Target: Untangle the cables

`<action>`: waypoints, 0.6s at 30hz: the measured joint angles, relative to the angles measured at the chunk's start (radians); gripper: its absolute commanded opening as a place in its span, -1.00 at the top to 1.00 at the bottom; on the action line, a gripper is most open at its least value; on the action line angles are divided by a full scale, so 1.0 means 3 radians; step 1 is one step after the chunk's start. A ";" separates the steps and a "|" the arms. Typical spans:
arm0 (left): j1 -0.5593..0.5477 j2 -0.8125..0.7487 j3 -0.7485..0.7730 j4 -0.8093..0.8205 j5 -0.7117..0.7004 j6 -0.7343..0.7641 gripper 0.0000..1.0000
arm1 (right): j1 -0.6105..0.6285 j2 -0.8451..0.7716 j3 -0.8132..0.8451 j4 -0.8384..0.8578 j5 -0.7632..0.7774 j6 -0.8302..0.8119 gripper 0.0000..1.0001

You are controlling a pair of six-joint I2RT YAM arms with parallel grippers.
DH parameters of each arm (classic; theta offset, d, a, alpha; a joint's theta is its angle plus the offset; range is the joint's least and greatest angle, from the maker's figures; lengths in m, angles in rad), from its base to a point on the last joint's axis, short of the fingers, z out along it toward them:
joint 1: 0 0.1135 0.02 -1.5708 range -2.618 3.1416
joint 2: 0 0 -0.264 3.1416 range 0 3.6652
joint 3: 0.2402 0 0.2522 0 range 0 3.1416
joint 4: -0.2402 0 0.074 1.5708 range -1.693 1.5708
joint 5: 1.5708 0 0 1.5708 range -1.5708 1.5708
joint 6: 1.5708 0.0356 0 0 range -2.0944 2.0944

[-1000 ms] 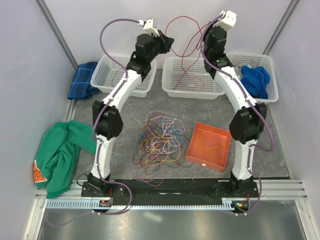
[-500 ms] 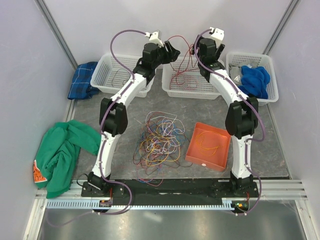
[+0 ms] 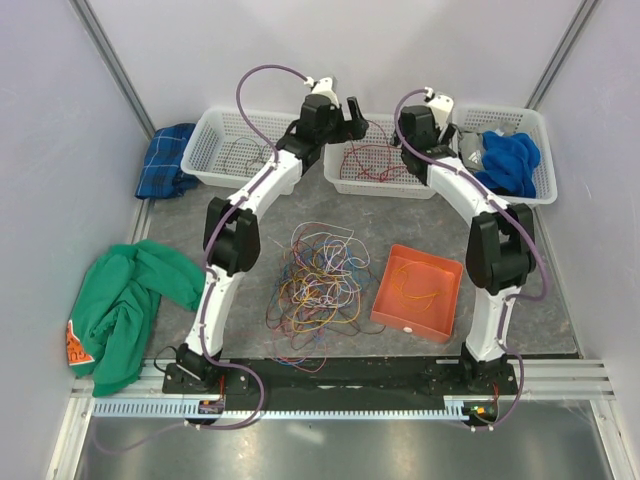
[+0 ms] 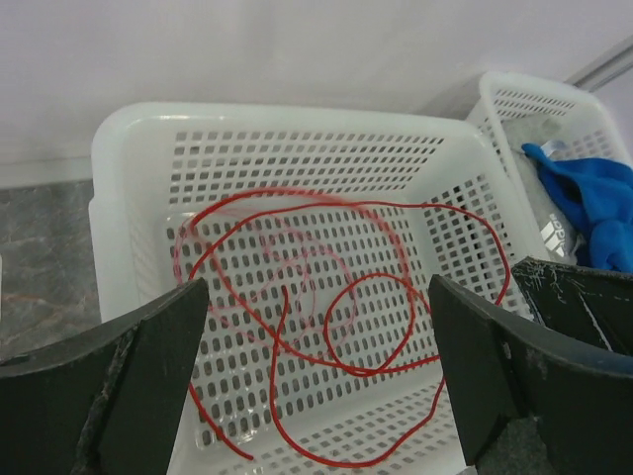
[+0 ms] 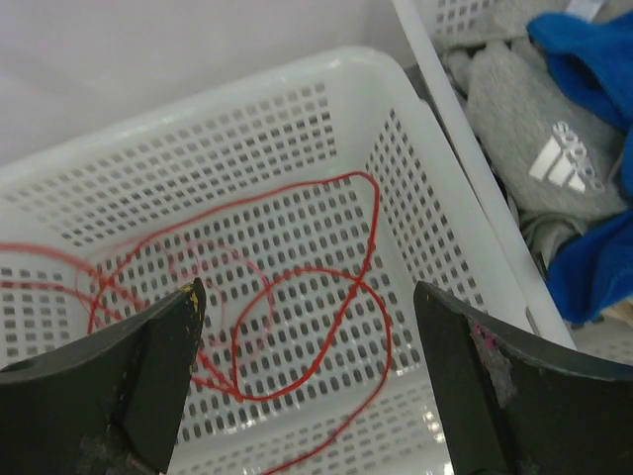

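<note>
- Both arms have come down from their raised pose, and the red cable (image 3: 375, 160) that hung stretched between them a second ago now lies loose in the middle basket (image 3: 380, 190).
- Left gripper (image 4: 318, 297): fingers spread wide, nothing between them.
- Right gripper (image 5: 307, 307): fingers also spread wide and holding nothing.
- Red cable's lie: several slack overlapping loops on the basket floor, with no single heading. The spread runs mostly along the basket's long side, left to right in the top view.
- In the left wrist view one strand trails toward the near wall of the basket.
- Relative to the fingers: in both wrist views the loops sit below and between the open fingers, touching neither pair.
- Remaining cables (image 3: 315, 280) sit as a many-coloured tangle on the table (image 3: 250, 230) between the arm bases.
- A few orange strands lie in the orange tray (image 3: 410, 328) just right of that tangle.
</note>
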 measured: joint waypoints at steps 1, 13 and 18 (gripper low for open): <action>-0.0006 -0.0013 -0.0011 -0.0042 -0.0033 0.0006 -0.99 | -0.0003 -0.0033 -0.0062 -0.0010 0.0001 0.0027 -0.84; -0.0216 -0.1442 -0.1263 0.0090 -0.0571 0.0009 -0.99 | 0.0600 -0.1525 -0.1411 0.0645 -0.0361 0.0201 -0.81; -0.0443 -0.2360 -0.2022 0.0263 -0.0858 -0.0020 -0.99 | 0.1063 -0.1895 -0.1979 0.0818 -0.0678 0.0200 -0.80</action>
